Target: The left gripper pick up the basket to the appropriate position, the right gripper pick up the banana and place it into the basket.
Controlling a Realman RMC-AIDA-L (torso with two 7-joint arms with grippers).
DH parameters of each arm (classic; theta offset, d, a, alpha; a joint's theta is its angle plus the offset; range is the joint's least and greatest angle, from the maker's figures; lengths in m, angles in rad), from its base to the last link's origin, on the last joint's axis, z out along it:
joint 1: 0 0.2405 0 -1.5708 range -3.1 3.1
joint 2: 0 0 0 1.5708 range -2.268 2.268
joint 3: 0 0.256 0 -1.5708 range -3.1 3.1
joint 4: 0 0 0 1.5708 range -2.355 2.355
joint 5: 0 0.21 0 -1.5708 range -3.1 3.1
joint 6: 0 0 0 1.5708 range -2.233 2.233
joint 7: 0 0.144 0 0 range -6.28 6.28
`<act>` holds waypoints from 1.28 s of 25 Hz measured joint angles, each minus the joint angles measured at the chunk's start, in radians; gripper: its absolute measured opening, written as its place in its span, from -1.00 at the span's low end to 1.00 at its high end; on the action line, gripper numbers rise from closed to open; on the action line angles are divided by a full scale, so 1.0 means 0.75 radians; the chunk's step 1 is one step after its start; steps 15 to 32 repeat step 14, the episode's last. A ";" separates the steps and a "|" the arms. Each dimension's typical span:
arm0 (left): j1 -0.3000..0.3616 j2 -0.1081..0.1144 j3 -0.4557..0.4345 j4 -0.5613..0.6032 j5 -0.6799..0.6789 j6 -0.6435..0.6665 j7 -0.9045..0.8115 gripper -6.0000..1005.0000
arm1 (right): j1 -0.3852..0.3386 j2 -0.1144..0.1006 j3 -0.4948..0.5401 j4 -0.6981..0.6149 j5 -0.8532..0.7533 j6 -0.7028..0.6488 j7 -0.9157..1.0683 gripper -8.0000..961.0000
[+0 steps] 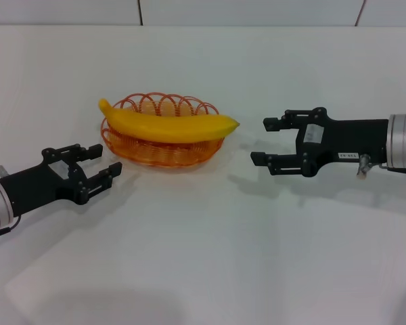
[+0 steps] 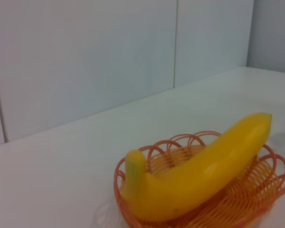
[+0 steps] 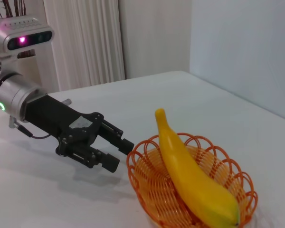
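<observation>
Banana [image 1: 169, 126] lies in basket [image 1: 164, 145]; left gripper [image 1: 100, 164] at 8 o'clock, right gripper [image 1: 259, 141] at 3 o'clock, both spread, empty; placing looks done, only withdrawal left

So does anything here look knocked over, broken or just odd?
Nothing stands out. The banana lies along the basket, its ends poking past the rim. The basket sits flat on the white table. The left pincer and right pincer are open and empty, one on each side.
</observation>
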 joint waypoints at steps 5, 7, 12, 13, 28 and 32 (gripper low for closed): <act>0.001 0.000 -0.002 0.000 -0.001 0.000 0.000 0.05 | 0.000 -0.001 0.001 0.010 -0.002 0.001 -0.003 0.53; 0.002 0.000 -0.002 0.000 -0.001 0.000 0.000 0.05 | 0.002 -0.001 0.001 0.015 -0.002 0.004 -0.004 0.53; 0.002 0.000 -0.002 0.000 -0.001 0.000 0.000 0.05 | 0.008 -0.001 0.002 0.020 0.000 0.007 -0.005 0.53; 0.002 0.000 -0.002 0.000 -0.001 0.000 0.000 0.05 | 0.009 -0.001 0.002 0.020 0.000 0.007 -0.005 0.53; 0.002 0.000 -0.002 0.000 -0.001 0.000 0.000 0.05 | 0.009 0.000 0.002 0.020 0.000 0.007 -0.005 0.53; 0.002 0.000 -0.002 0.000 -0.001 0.000 0.000 0.05 | 0.009 0.000 0.002 0.020 0.000 0.007 -0.005 0.53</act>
